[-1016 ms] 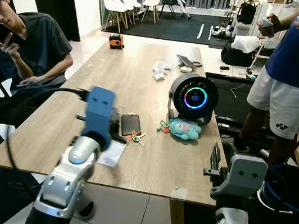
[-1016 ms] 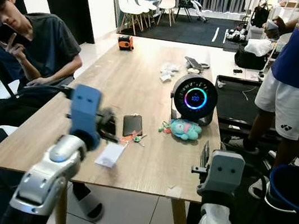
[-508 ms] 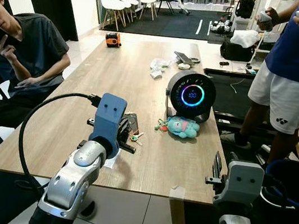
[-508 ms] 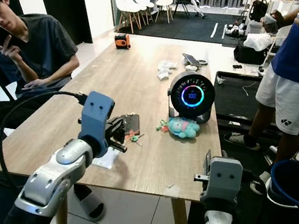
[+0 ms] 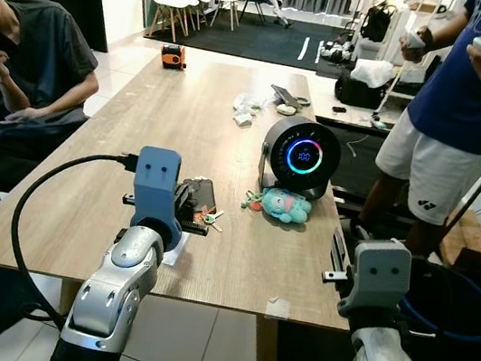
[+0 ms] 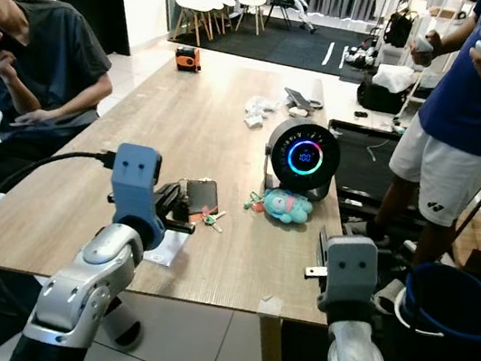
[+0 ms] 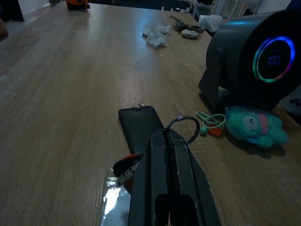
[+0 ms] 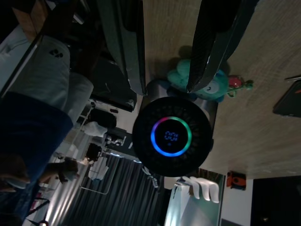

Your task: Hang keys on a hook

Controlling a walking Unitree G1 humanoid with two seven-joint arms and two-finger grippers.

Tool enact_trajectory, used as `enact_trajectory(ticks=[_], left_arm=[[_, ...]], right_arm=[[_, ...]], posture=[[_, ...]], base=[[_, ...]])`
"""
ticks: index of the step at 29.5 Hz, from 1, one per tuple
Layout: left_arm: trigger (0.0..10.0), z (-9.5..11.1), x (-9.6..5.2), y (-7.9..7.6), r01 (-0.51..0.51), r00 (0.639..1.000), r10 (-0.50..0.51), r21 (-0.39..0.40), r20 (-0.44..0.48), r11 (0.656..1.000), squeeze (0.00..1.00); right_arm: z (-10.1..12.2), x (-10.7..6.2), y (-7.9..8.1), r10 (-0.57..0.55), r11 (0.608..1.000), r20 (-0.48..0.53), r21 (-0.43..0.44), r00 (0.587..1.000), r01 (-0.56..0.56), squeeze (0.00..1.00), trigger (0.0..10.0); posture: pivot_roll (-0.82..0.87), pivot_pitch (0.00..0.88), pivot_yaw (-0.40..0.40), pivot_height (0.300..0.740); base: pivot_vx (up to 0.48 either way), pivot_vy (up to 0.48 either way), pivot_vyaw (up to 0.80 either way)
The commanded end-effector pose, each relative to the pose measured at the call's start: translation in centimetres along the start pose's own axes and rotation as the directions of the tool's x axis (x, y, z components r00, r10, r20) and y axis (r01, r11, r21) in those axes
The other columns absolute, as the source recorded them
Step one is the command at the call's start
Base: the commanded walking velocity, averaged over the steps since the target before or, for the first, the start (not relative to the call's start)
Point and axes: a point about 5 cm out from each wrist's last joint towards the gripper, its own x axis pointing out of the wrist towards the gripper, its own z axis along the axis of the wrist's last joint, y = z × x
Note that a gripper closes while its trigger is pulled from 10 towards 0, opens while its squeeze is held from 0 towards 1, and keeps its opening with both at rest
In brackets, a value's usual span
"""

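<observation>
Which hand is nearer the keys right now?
Left. The left hand sits closed right at the keys, its tips at the key ring beside the phone. The right hand hangs open off the table's right edge, well away.

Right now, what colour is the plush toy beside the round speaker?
Teal, with a pink patch; the plush toy shows best in the left wrist view.

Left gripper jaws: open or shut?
Shut. In the left wrist view the left gripper has its jaws pressed together over the key ring, above the phone.
</observation>
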Motion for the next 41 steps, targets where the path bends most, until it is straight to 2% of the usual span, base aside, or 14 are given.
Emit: enact_trajectory(ticks=[1,4,11,13,16,25,28,29,30,31,32,34,35,41], left_arm=[[10.0,0.4,-0.2,-0.4,0.006,1.000,-0.005,-0.031,0.028,1.000,0.00],[10.0,-0.1,-0.6,-0.7,0.004,1.000,-0.004,-0.053,0.014,0.999,0.00],[10.0,-1.4,-1.4,-0.5,-0.007,1.000,0.007,-0.041,-0.004,0.999,0.00],[10.0,-2.5,-1.9,0.0,-0.005,1.000,0.003,0.050,0.022,0.999,0.00],[10.0,-3.3,-2.0,0.2,0.011,0.998,-0.018,0.139,0.053,0.990,0.00],[10.0,-3.3,-1.3,0.7,0.069,0.995,-0.079,0.141,0.062,0.988,0.00],[10.0,-2.8,-1.1,1.6,0.077,0.994,-0.090,0.162,0.069,0.984,0.00],[10.0,-2.5,-1.0,2.4,0.075,0.993,-0.090,0.184,0.072,0.980,0.00],[10.0,-2.5,-1.0,2.4,0.075,0.993,-0.090,0.184,0.072,0.980,0.00],[10.0,-2.2,-0.9,3.2,0.063,0.993,-0.082,0.206,0.080,0.977,0.00],[10.0,-1.5,-0.3,4.8,0.029,0.994,-0.054,0.240,0.096,0.970,0.00],[10.0,-1.5,-0.3,4.8,0.029,0.994,-0.054,0.240,0.096,0.970,0.00],[10.0,-0.7,0.2,5.9,0.008,0.992,-0.042,0.271,0.120,0.963,0.00],[10.0,0.0,0.8,6.7,0.023,0.988,-0.068,0.312,0.136,0.950,0.00]], right_arm=[[-0.5,-0.1,0.0,0.010,1.000,-0.025,-0.007,1.000,-0.010,0.00,10.0],[-0.5,-0.2,-0.2,0.015,1.000,-0.023,-0.020,1.000,-0.016,0.00,10.0],[-0.8,-0.5,-0.1,0.046,0.996,-0.019,-0.069,0.999,-0.047,0.00,10.0],[-1.2,-0.7,-0.1,0.057,0.996,-0.033,-0.067,0.998,-0.059,0.00,10.0],[-1.2,-0.7,0.0,0.061,0.996,-0.033,-0.066,0.998,-0.063,0.00,10.0],[-1.2,-0.3,-0.2,0.060,0.997,-0.032,-0.036,0.998,-0.062,0.00,10.0],[-1.4,-0.4,-1.0,0.050,0.998,-0.043,-0.031,0.998,-0.052,0.00,10.0],[-1.6,-0.5,-1.5,0.041,0.999,-0.051,-0.033,0.998,-0.043,0.00,10.0],[-1.6,-0.5,-1.5,0.041,0.999,-0.051,-0.033,0.998,-0.043,0.00,10.0],[-1.7,-0.5,-1.9,0.033,0.999,-0.055,-0.037,0.998,-0.035,0.00,10.0],[-1.8,-0.3,-2.3,0.016,0.999,-0.059,-0.037,0.998,-0.019,0.00,10.0],[-1.8,-0.3,-2.3,0.016,0.999,-0.059,-0.037,0.998,-0.019,0.00,10.0],[-1.9,-0.2,-2.4,0.008,0.999,-0.060,-0.033,0.998,-0.010,0.00,10.0],[-1.7,0.1,-2.3,0.020,0.999,-0.050,-0.033,0.999,-0.022,0.00,10.0]], posture=[[-0.05,0.103,-0.007,0.740],[-0.04,0.104,-0.020,0.740],[-0.04,0.103,-0.042,0.740],[-0.04,0.101,-0.047,0.740],[-0.03,0.101,-0.050,0.740],[-0.03,0.101,-0.033,0.740],[-0.04,0.105,-0.024,0.740],[-0.03,0.106,-0.018,0.740],[-0.03,0.106,-0.018,0.740],[-0.03,0.108,-0.016,0.740],[-0.03,0.109,-0.013,0.740],[-0.03,0.109,-0.013,0.740],[-0.02,0.110,-0.011,0.740],[-0.02,0.112,0.001,0.740]], base=[[0.000,0.000,0.00],[0.000,0.000,0.00],[0.000,0.000,0.00],[0.000,0.000,0.00],[0.000,0.000,0.00],[0.000,0.000,0.00],[0.000,0.000,0.00],[0.000,0.000,0.00],[0.000,0.000,0.00],[0.000,0.000,0.00],[0.000,0.000,0.00],[0.000,0.000,0.00],[0.000,0.000,0.00],[0.000,0.000,0.00]])
